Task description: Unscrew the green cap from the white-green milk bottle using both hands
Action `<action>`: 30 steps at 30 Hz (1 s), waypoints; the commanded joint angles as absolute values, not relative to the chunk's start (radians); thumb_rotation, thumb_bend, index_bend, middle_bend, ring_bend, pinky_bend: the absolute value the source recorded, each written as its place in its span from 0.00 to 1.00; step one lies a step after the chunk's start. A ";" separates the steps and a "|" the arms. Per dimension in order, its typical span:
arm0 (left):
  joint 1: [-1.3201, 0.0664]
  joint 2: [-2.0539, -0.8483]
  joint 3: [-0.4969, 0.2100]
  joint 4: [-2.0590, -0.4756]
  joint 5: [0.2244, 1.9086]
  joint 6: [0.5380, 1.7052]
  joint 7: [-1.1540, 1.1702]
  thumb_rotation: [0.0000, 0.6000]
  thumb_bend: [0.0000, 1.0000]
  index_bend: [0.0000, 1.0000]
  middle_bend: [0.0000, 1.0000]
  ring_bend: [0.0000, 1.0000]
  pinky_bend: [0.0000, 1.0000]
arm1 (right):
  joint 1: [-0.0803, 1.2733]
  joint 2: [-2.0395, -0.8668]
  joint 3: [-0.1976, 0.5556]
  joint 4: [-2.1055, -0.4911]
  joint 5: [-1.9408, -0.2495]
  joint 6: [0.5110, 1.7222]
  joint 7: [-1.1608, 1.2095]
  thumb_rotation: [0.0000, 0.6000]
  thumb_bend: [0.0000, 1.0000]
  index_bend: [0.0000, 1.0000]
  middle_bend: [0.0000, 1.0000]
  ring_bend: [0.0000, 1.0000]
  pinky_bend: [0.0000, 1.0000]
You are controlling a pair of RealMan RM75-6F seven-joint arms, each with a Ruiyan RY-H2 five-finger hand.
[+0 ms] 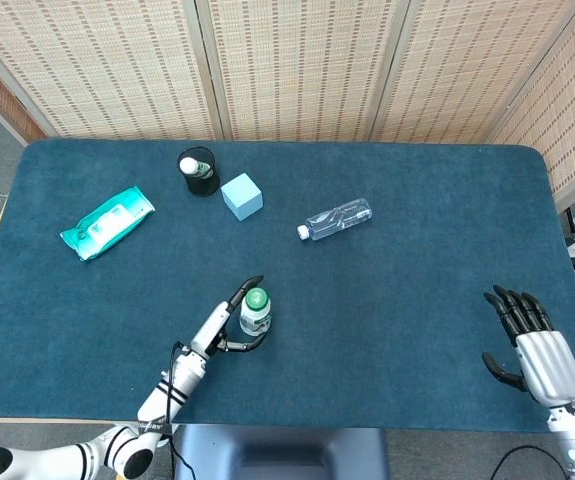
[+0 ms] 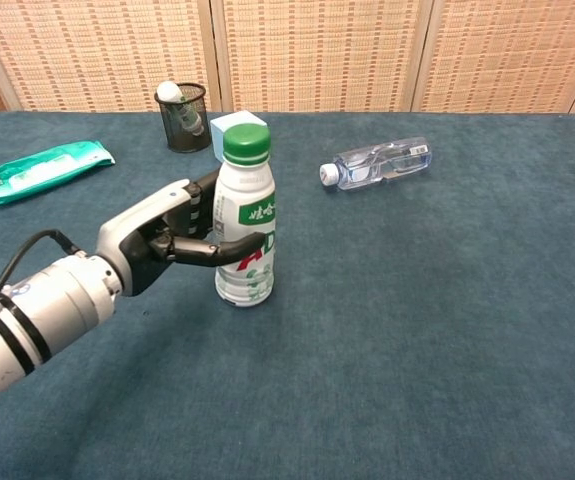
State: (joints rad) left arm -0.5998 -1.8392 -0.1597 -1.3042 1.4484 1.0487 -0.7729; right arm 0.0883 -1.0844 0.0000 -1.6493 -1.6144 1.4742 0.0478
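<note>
The white-green milk bottle [image 2: 250, 205] with its green cap [image 2: 246, 143] stands near the table's front left, leaning slightly to the right. My left hand [image 2: 167, 240] grips its body from the left, with the thumb across the front and the fingers behind. From above, the left hand [image 1: 229, 325] wraps the bottle [image 1: 257, 315] under the cap [image 1: 256, 297]. My right hand [image 1: 532, 345] lies far off at the table's front right, fingers spread and holding nothing. The chest view does not show it.
A clear plastic bottle [image 1: 335, 218] lies on its side behind the milk bottle to the right. A light blue cube [image 1: 241, 196] and a black mesh cup [image 1: 198, 171] stand at the back left. A green wipes pack [image 1: 107, 222] lies further left.
</note>
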 commanded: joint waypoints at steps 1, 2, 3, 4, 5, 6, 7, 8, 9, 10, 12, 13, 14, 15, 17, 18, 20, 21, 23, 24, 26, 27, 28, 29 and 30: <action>-0.612 -1.854 -0.170 -1.292 1.437 1.040 -0.754 1.00 0.34 0.00 0.00 0.00 0.00 | 0.089 -1.083 0.000 -1.650 -1.613 1.473 0.051 1.00 0.23 0.00 0.00 0.00 0.00; -0.617 -1.860 -0.175 -1.285 1.431 1.035 -0.744 1.00 0.34 0.00 0.00 0.00 0.00 | 0.089 -1.082 0.000 -1.651 -1.613 1.472 0.053 1.00 0.23 0.00 0.00 0.00 0.00; -0.621 -1.865 -0.179 -1.279 1.426 1.031 -0.737 1.00 0.34 0.00 0.00 0.00 0.00 | 0.089 -1.081 0.000 -1.651 -1.613 1.472 0.054 1.00 0.23 0.00 0.00 0.00 0.00; -0.624 -1.870 -0.181 -1.272 1.421 1.027 -0.731 1.00 0.34 0.00 0.00 0.00 0.00 | 0.089 -1.080 0.000 -1.651 -1.612 1.472 0.055 1.00 0.23 0.00 0.00 0.00 0.00; -0.630 -1.875 -0.188 -1.263 1.412 1.019 -0.723 1.00 0.33 0.00 0.00 0.00 0.00 | 0.089 -1.079 0.000 -1.651 -1.612 1.472 0.056 1.00 0.23 0.00 0.00 0.00 0.00; -0.634 -1.878 -0.192 -1.258 1.406 1.013 -0.718 1.00 0.33 0.00 0.00 0.00 0.00 | 0.089 -1.078 0.000 -1.652 -1.613 1.472 0.058 1.00 0.23 0.00 0.00 0.00 0.00; -0.636 -1.880 -0.195 -1.254 1.400 1.009 -0.713 1.00 0.33 0.00 0.00 0.00 0.00 | 0.089 -1.077 -0.001 -1.652 -1.613 1.472 0.059 1.00 0.23 0.00 0.00 0.00 0.00; -0.639 -1.883 -0.197 -1.249 1.394 1.004 -0.706 1.00 0.33 0.00 0.00 0.00 0.00 | 0.090 -1.076 -0.001 -1.652 -1.614 1.471 0.061 1.00 0.23 0.00 0.00 0.00 0.00; -0.641 -1.885 -0.198 -1.246 1.390 0.999 -0.701 1.00 0.34 0.00 0.00 0.00 0.00 | 0.090 -1.076 -0.001 -1.652 -1.614 1.470 0.062 1.00 0.23 0.00 0.00 0.00 0.00; -0.642 -1.887 -0.198 -1.243 1.386 0.996 -0.697 1.00 0.34 0.00 0.00 0.00 0.00 | 0.090 -1.075 -0.001 -1.652 -1.614 1.469 0.063 1.00 0.23 0.00 0.00 0.00 0.00; -0.642 -1.892 -0.196 -1.236 1.379 0.990 -0.693 1.00 0.34 0.00 0.00 0.00 0.00 | 0.092 -1.077 -0.002 -1.651 -1.613 1.465 0.063 1.00 0.23 0.00 0.00 0.00 0.00; -0.641 -1.895 -0.196 -1.233 1.378 0.991 -0.692 1.00 0.34 0.00 0.02 0.00 0.00 | 0.093 -1.077 -0.002 -1.651 -1.614 1.464 0.062 1.00 0.23 0.00 0.00 0.00 0.00; -0.640 -1.899 -0.196 -1.230 1.377 0.996 -0.694 1.00 0.33 0.01 0.06 0.00 0.00 | 0.093 -1.077 -0.002 -1.650 -1.613 1.463 0.062 1.00 0.23 0.00 0.00 0.00 0.00; -0.638 -1.901 -0.197 -1.228 1.377 0.999 -0.697 1.00 0.33 0.02 0.10 0.00 0.00 | 0.093 -1.078 -0.002 -1.650 -1.613 1.463 0.062 1.00 0.23 0.00 0.00 0.00 0.00; -0.632 -1.908 -0.202 -1.226 1.374 1.013 -0.709 1.00 0.34 0.09 0.21 0.00 0.00 | 0.093 -1.079 -0.002 -1.650 -1.613 1.463 0.059 1.00 0.23 0.00 0.00 0.00 0.00; -0.630 -1.910 -0.203 -1.225 1.372 1.015 -0.713 1.00 0.35 0.14 0.26 0.00 0.00 | 0.093 -1.079 -0.001 -1.649 -1.613 1.463 0.058 1.00 0.23 0.00 0.00 0.00 0.00; -0.626 -1.916 -0.215 -1.228 1.355 1.013 -0.733 1.00 0.37 0.22 0.34 0.04 0.00 | 0.095 -1.081 -0.001 -1.649 -1.618 1.465 0.058 1.00 0.23 0.00 0.00 0.00 0.00; -0.625 -1.918 -0.220 -1.229 1.345 1.009 -0.743 1.00 0.39 0.26 0.36 0.06 0.00 | 0.096 -1.084 -0.001 -1.647 -1.623 1.467 0.057 1.00 0.23 0.00 0.00 0.00 0.00; -0.624 -1.919 -0.234 -1.234 1.321 0.991 -0.767 1.00 0.43 0.34 0.42 0.10 0.00 | 0.099 -1.091 -0.002 -1.645 -1.632 1.467 0.057 1.00 0.23 0.00 0.00 0.00 0.00; -0.625 -1.919 -0.236 -1.233 1.315 0.983 -0.771 1.00 0.46 0.38 0.44 0.11 0.00 | 0.101 -1.093 -0.003 -1.645 -1.636 1.466 0.059 1.00 0.23 0.00 0.00 0.00 0.00; -0.625 -1.918 -0.237 -1.231 1.308 0.972 -0.773 1.00 0.52 0.44 0.47 0.12 0.01 | 0.112 -1.093 -0.001 -1.651 -1.645 1.459 0.070 1.00 0.23 0.00 0.00 0.00 0.00; -0.624 -1.918 -0.236 -1.232 1.305 0.969 -0.775 1.00 0.56 0.46 0.49 0.13 0.01 | 0.120 -1.093 0.002 -1.656 -1.652 1.455 0.074 1.00 0.23 0.00 0.00 0.00 0.00; -0.622 -1.917 -0.236 -1.233 1.304 0.968 -0.775 1.00 0.58 0.48 0.50 0.14 0.01 | 0.130 -1.090 0.006 -1.662 -1.662 1.450 0.074 1.00 0.23 0.00 0.00 0.00 0.00; -0.623 -1.917 -0.239 -1.234 1.303 0.967 -0.774 1.00 0.61 0.50 0.52 0.15 0.01 | 0.147 -1.087 0.011 -1.672 -1.677 1.440 0.069 1.00 0.23 0.00 0.00 0.00 0.00; -0.624 -1.916 -0.242 -1.236 1.301 0.965 -0.772 1.00 0.64 0.52 0.53 0.16 0.01 | 0.161 -1.083 0.015 -1.683 -1.688 1.430 0.064 1.00 0.23 0.00 0.00 0.00 0.00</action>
State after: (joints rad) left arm -0.6215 -1.9170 -0.2372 -1.2339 1.3033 0.9674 -0.7736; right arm 0.1424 -1.0882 0.0077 -1.6685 -1.6717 1.4436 0.0684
